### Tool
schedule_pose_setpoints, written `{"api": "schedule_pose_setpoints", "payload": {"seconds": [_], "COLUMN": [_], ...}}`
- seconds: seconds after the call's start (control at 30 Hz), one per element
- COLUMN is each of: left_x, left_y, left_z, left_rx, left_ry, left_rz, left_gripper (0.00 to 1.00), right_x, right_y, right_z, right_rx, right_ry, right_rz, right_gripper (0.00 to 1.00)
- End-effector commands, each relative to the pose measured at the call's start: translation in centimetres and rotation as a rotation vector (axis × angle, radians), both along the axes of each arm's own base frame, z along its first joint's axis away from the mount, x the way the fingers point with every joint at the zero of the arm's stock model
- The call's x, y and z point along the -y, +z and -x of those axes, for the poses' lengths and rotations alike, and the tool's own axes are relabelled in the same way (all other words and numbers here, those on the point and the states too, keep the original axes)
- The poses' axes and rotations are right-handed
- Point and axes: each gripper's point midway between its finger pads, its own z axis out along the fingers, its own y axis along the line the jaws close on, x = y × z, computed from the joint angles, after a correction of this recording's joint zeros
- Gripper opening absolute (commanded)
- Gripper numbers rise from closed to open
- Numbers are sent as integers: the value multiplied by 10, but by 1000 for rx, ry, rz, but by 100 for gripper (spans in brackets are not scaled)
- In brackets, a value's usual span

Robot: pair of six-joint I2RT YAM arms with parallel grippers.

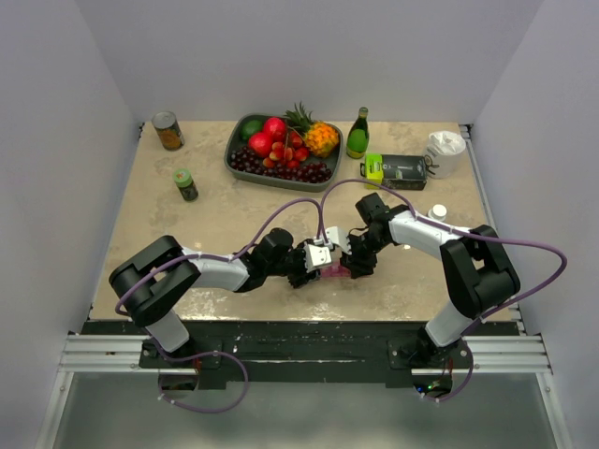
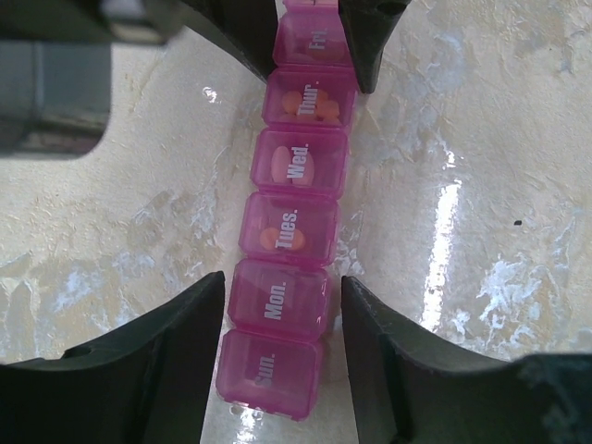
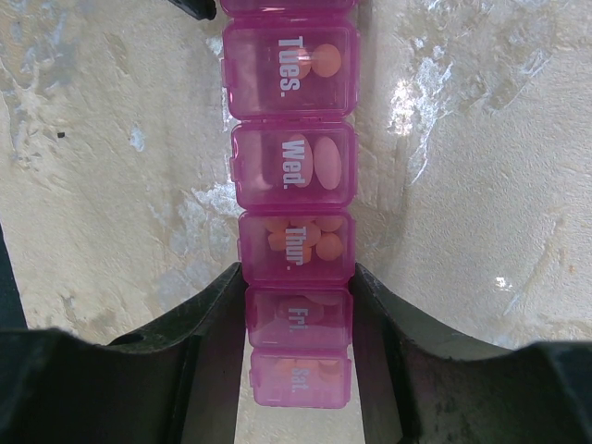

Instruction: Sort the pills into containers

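Five cells, Tues. through Sat., show orange pills point(image 3: 314, 236) under shut lids; Mon. and Sun. look empty, so expect filling to remain. Your pill organizer point(image 2: 291, 231) lies on the table point(image 3: 481, 185) between both arms. Note that the right gripper point(image 3: 296, 273) clamps the Fri. cell; the left gripper point(image 2: 282, 282) straddles Mon., contact unclear.

Camera positions: three views, one table point(image 1: 187, 224).
Top: high above the near edge, tilted toward the far edge, whole table. Wrists: close, angled down, from opposite ends of the organizer point(image 2: 287, 231); both share its Tues.–Fri. stretch.
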Motion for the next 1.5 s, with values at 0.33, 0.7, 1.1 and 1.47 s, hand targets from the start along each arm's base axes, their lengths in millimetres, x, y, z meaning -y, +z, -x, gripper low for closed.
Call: {"api": "schedule_pose_setpoints", "payload": {"seconds": [0.33, 0.7, 1.1, 1.47], "left_x": [6, 0, -3, -17], "left_y": [1, 32, 14, 40], "left_z": [-1, 7, 18, -13], "left_rx": [-3, -186, -349, -326], "left_ry": [-13, 1, 16, 180], "left_rz": [-8, 156, 146, 245], "left_gripper": [16, 3, 0, 28], "right_x": [-5, -4, -5, -6], "right_y": [-1, 1, 2, 1], "right_z": [-3, -10, -16, -12], "right_rx": [5, 61, 106, 92], "right_ry": [12, -7, -17, -8], "right_rz": [-12, -4, 2, -1], "right_gripper": [22, 21, 21, 22]}}
